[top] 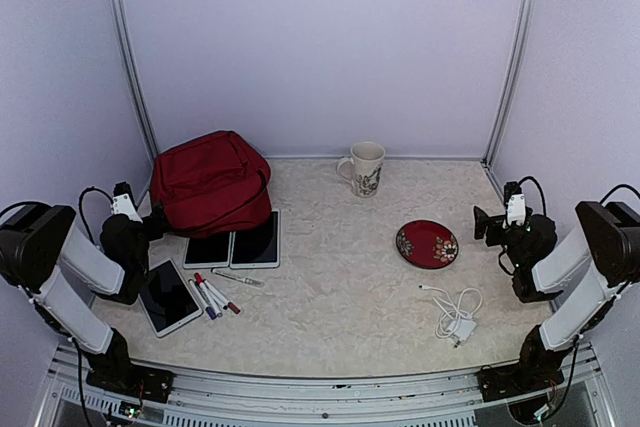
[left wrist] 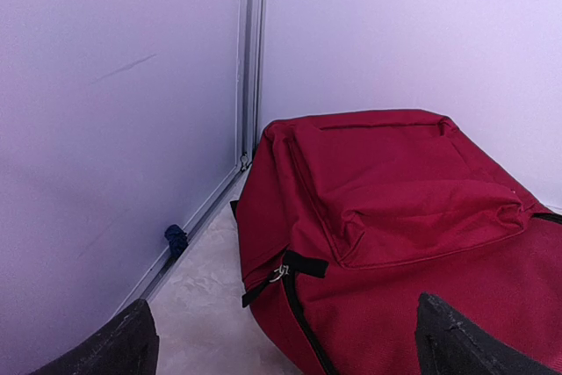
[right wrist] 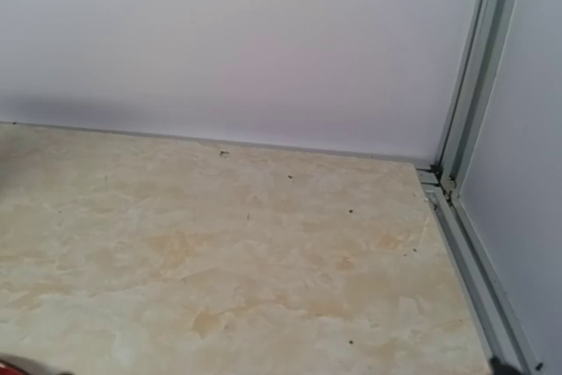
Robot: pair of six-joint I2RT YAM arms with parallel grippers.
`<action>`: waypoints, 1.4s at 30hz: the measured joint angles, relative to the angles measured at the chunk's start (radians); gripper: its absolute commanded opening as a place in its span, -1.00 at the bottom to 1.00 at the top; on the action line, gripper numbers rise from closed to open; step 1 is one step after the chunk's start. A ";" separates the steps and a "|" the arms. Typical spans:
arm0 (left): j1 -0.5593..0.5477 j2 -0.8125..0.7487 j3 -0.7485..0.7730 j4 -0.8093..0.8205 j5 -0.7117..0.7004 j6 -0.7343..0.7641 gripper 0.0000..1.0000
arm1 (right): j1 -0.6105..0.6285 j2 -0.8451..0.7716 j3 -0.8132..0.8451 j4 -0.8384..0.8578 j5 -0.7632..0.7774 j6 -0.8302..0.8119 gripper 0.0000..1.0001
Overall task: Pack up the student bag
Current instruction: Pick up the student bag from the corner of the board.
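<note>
Student bag [top: 210, 182]: dark red woven cloth, matt, soft, creased. Its black webbing strap [left wrist: 303, 263] carries a small bright metal ring [left wrist: 281, 272].
Table [top: 340, 287]: beige marbled top, stone-look, matt, faintly speckled.
Mug [top: 364, 167]: cream glazed ceramic with a printed pattern and a slight sheen.
Plate [top: 427, 244]: red glaze, glossy, floral decoration.
Near-left tablet [top: 167, 297]: glossy dark glass screen, smooth white bezel.
Two more tablets, left one [top: 207, 249] and right one [top: 255, 242]: glossy dark glass.
Markers [top: 212, 295]: smooth plastic barrels, coloured caps.
Charger with cable [top: 455, 319]: smooth white plastic.
Walls [top: 320, 47]: pale lilac, matt, smooth.
Corner posts [top: 128, 57]: grey metal profile, satin.
Left fingers [left wrist: 123, 344]: black, matt.
</note>
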 measured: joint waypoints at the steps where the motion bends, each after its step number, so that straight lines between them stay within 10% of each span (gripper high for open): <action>1: 0.000 0.000 0.000 0.000 0.000 0.000 0.98 | 0.000 0.000 0.000 0.000 0.000 0.000 1.00; 9: -0.024 -0.031 0.014 -0.060 -0.005 0.023 0.98 | 0.000 0.000 0.000 0.000 -0.002 0.000 1.00; 18: -0.237 -0.167 0.549 -0.752 -0.059 0.078 0.79 | -0.001 -0.216 0.148 -0.359 0.008 0.049 1.00; 31: -0.492 0.351 1.026 -1.435 -0.066 0.249 0.97 | 0.022 -0.444 0.403 -0.799 -0.308 0.198 1.00; 33: -0.490 0.376 1.050 -1.481 -0.063 0.263 0.75 | 0.026 -0.459 0.401 -0.836 -0.323 0.208 1.00; 37: -0.486 0.422 1.119 -1.552 -0.065 0.268 -1.00 | 0.034 -0.506 0.392 -0.884 -0.340 0.222 1.00; 42: -0.483 0.427 1.159 -1.588 -0.076 0.245 -1.00 | 0.064 -0.561 0.389 -0.905 -0.355 0.235 1.00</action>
